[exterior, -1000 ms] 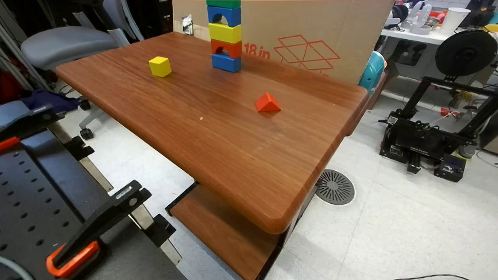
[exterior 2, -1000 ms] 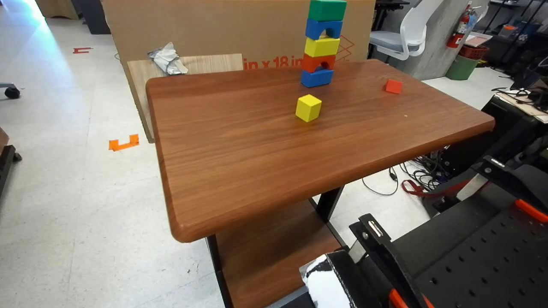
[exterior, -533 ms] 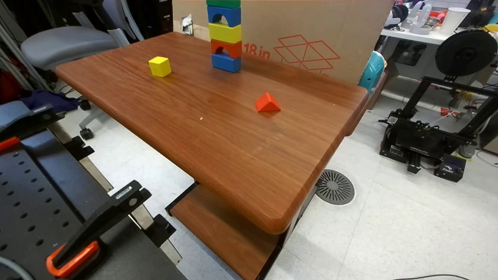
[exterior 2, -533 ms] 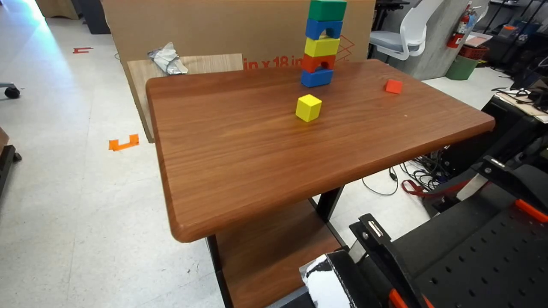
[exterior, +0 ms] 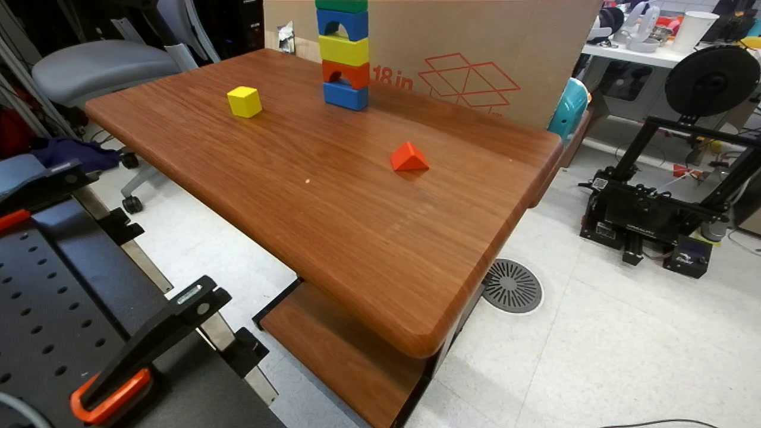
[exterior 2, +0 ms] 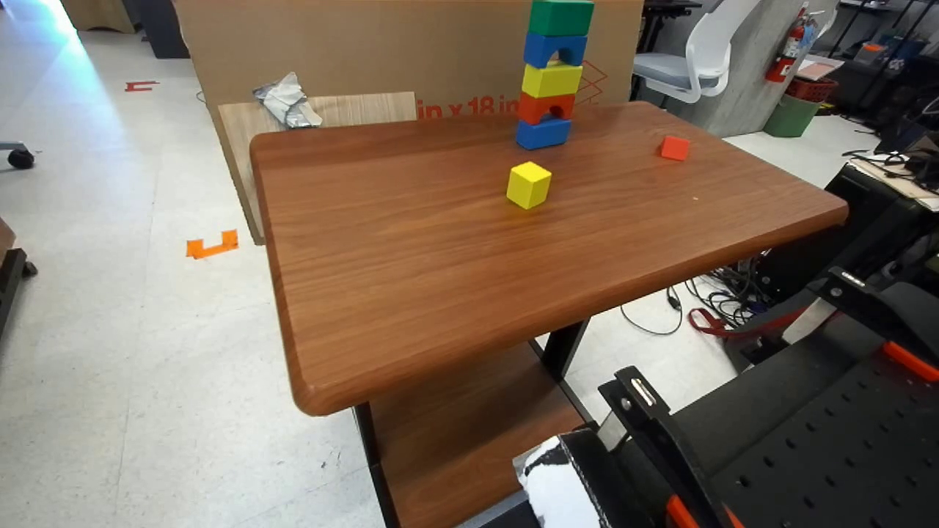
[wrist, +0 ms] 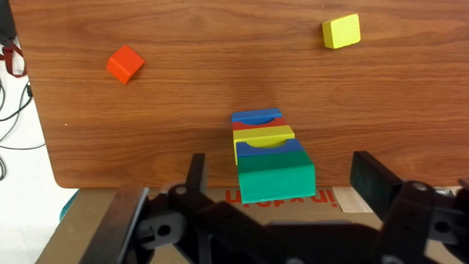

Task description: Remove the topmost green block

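The topmost green block (exterior 2: 561, 18) sits on top of a block tower and shows in both exterior views, cut by the top edge in an exterior view (exterior: 342, 6). Under it are a blue arch (exterior 2: 538, 50), a yellow block (exterior 2: 552, 82), a red arch (exterior 2: 530, 108) and a blue block (exterior 2: 543, 135). In the wrist view, the green block (wrist: 276, 183) appears between the two fingers of my gripper (wrist: 280, 161), apart from both and nearer the left one. My gripper is open and empty. It is out of view in both exterior views.
The tower stands near the cardboard-side edge of the brown table (exterior 2: 411, 242). A yellow cube (exterior 2: 528, 185) and a red triangular block (exterior: 409, 157) lie apart on the table. A large cardboard box (exterior: 475, 35) stands behind the tower.
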You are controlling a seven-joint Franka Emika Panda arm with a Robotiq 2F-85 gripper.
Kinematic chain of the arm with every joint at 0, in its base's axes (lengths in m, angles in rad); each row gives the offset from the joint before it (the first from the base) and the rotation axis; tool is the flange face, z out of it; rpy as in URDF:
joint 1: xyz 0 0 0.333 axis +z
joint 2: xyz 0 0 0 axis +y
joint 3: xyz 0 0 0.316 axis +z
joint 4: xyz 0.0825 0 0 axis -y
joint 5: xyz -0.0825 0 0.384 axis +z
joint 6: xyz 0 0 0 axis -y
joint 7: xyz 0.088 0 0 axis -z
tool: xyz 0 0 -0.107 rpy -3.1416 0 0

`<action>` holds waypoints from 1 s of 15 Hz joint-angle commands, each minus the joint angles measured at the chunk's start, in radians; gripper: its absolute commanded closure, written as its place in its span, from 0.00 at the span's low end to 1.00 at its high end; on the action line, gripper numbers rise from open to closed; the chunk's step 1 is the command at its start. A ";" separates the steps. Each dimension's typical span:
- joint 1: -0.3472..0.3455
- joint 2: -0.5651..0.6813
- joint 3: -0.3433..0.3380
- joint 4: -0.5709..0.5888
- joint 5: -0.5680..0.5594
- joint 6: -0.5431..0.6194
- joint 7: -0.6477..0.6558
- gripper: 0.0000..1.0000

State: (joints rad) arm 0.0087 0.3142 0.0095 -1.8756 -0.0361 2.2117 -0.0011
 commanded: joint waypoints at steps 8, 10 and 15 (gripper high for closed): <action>0.017 0.158 -0.003 0.204 -0.003 -0.117 0.025 0.00; 0.022 0.173 -0.005 0.220 -0.009 -0.126 0.032 0.00; 0.028 0.212 -0.010 0.261 -0.021 -0.155 0.043 0.00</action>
State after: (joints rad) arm 0.0230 0.4884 0.0092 -1.6758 -0.0404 2.1045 0.0179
